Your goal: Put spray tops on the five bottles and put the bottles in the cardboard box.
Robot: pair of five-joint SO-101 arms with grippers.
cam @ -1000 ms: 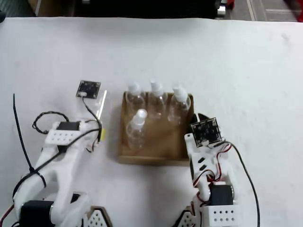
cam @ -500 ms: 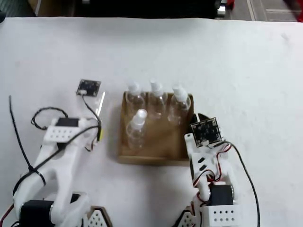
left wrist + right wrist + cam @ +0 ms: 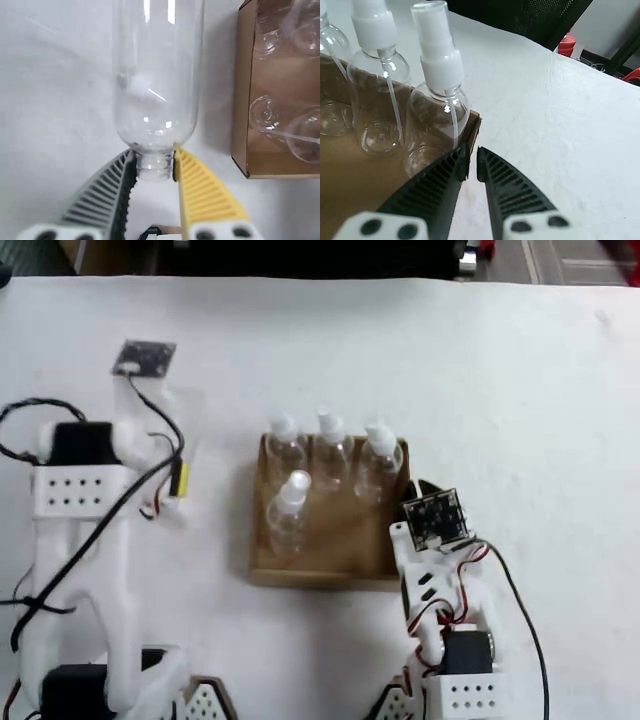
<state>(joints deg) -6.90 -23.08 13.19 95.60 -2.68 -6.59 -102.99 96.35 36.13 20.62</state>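
- My left gripper (image 3: 154, 161) is clamped on the bare neck of a clear bottle (image 3: 157, 75). The grey finger (image 3: 107, 192) and the yellow finger (image 3: 200, 192) press it from opposite sides.
- The bottle's body points straight away from the wrist, over the white counter (image 3: 500, 390). I cannot tell whether it touches the cloth.
- This bottle is outside the cardboard box (image 3: 257, 535), near one of its side walls, with a strip of counter showing between them.
- In the high view the left arm stands to the left of the box, well apart from it.
- Inside the box, a far row of three bottles (image 3: 331, 450) stands upright along the back wall, and a fourth bottle (image 3: 288, 508) stands alone in front of the row, towards the left wall.
- All four carry white spray tops (image 3: 437, 45), and the dip tubes show through the clear plastic.
- My right gripper (image 3: 471, 162) has its two black fingers almost together, with only a sliver of gap and nothing between them.
- It sits just beside the box's right wall, close to the rightmost bottle of the far row. I cannot tell whether the fingertips touch the cardboard.
- The right arm lies at the near edge of the counter, on the box's right.
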